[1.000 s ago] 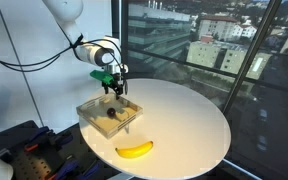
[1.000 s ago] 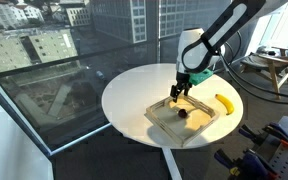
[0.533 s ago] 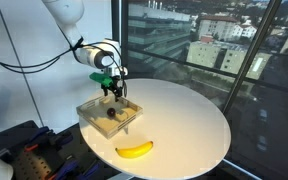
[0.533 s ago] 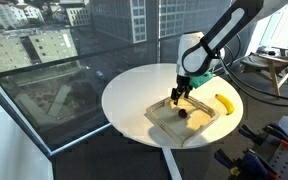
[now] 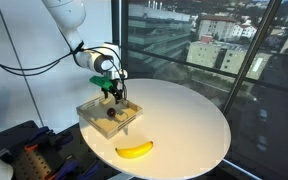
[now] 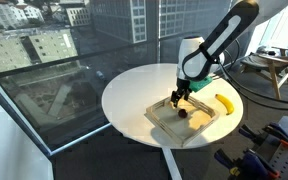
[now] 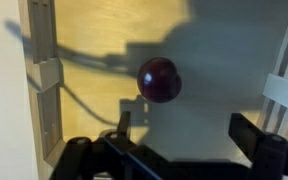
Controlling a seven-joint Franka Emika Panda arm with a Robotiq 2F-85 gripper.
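Observation:
My gripper [image 5: 113,94] [image 6: 178,95] hangs just above a shallow wooden tray [image 5: 92,110] [image 6: 164,122] on the round white table. Its fingers [image 7: 186,130] are open and hold nothing. A small dark red round fruit [image 7: 158,79] lies on the tray floor, a little ahead of the fingertips, and it also shows in both exterior views [image 5: 110,113] [image 6: 182,113]. A yellow banana [image 5: 135,149] [image 6: 223,103] lies on the table outside the tray.
The round white table [image 5: 189,120] [image 6: 134,85] stands beside large windows. Wooden slats [image 7: 44,70] form the tray's side walls. Cables and equipment [image 5: 29,150] sit beside the table base.
The gripper has shifted slightly over the tray toward the fruit. The fruit and banana have not moved.

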